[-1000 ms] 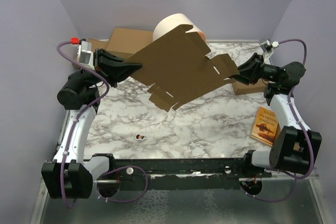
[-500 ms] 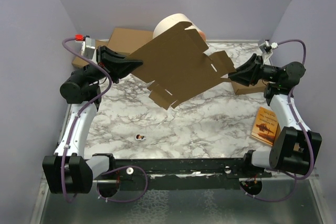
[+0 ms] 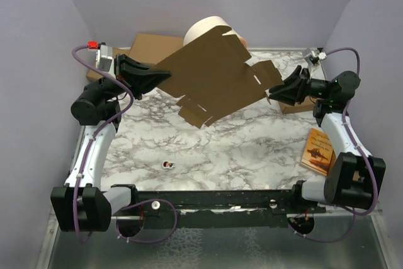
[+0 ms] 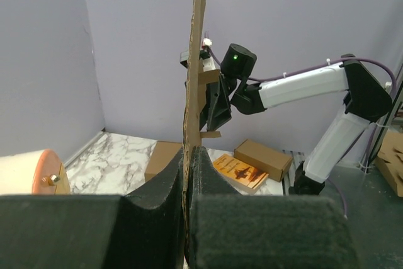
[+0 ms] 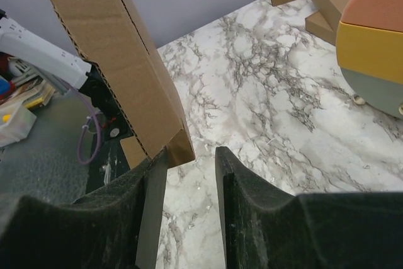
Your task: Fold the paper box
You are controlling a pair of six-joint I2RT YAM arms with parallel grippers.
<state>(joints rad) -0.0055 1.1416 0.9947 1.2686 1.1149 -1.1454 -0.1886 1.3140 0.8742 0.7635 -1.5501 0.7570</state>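
Flat brown paper box (image 3: 214, 77) held tilted above the marble table's (image 3: 220, 149) far half, left gripper (image 3: 165, 75) clamped on its left edge, right gripper (image 3: 272, 94) parted, box's right corner just beside one finger

One paper box (image 3: 214, 77), three cartons (image 3: 154, 45), one roll (image 3: 204, 28), one book (image 3: 318, 149)

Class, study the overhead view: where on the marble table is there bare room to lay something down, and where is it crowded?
Bare: on the marble table, the middle and near strip, between the raised paper box behind, the orange book at right, a small dark object at left. Crowded: the back edge, with brown cartons and a roll.
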